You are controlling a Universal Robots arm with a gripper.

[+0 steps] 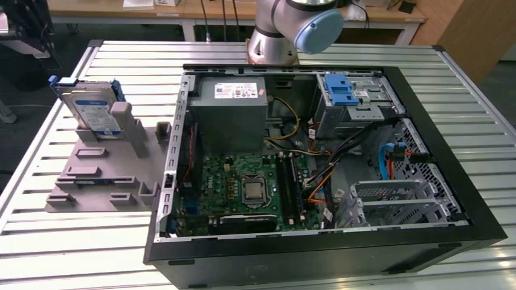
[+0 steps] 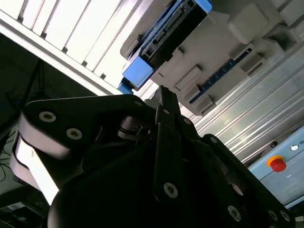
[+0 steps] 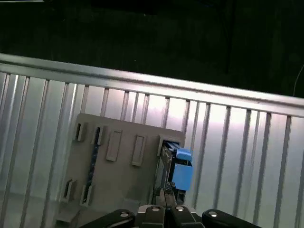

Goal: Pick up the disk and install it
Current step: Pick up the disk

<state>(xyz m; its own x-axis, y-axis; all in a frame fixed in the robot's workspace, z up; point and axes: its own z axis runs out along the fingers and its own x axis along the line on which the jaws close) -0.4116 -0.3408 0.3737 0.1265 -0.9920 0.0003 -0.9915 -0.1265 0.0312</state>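
Disk (image 1: 90,112) stands upright in grey fixture (image 1: 93,175), apart from the jaws.

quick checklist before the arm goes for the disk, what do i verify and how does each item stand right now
1. disk standing upright in the grey fixture: ok
2. gripper roughly lined up with the disk's edge in the first wrist view: ok
3. disk gripped: not ok, the gripper is apart from it
4. computer case open on top: ok
5. drive cage free to take the disk: cannot tell
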